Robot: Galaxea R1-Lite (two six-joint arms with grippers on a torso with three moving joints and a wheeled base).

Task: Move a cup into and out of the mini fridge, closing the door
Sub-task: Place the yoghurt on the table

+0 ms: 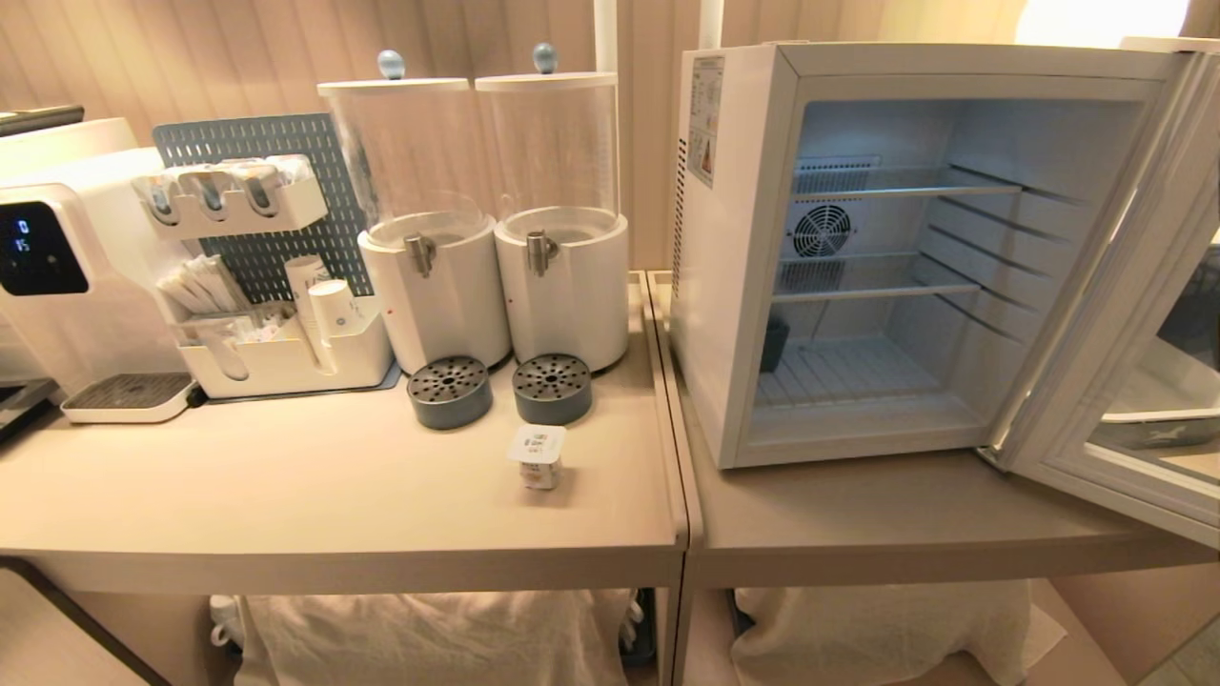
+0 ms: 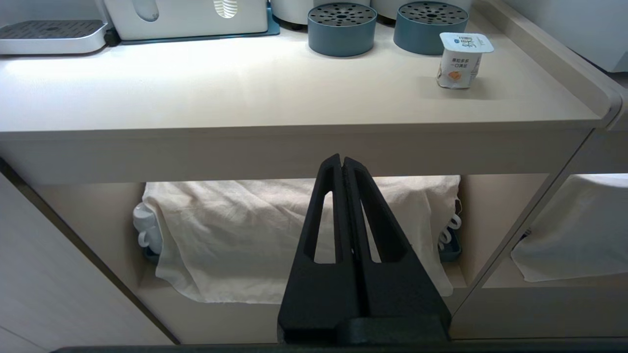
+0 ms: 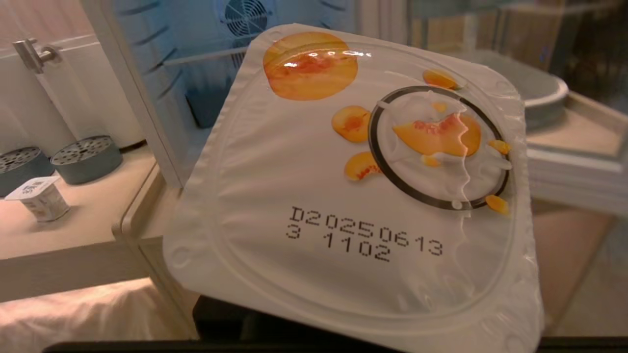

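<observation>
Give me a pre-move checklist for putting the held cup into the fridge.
1. Door swung wide open: ok.
2. Room inside the mini fridge: the bottom shelf is bare apart from a small dark container at the back left: ok.
3. Peach-lidded cup in the right gripper: it is off the table in front of the fridge opening: ok.
4. Grip seating: the fingers are hidden behind the lid: cannot tell.
5. Left gripper shut and parked below the table edge: ok.
6. Second cup upright on the table, clear of the fridge: ok.
</observation>
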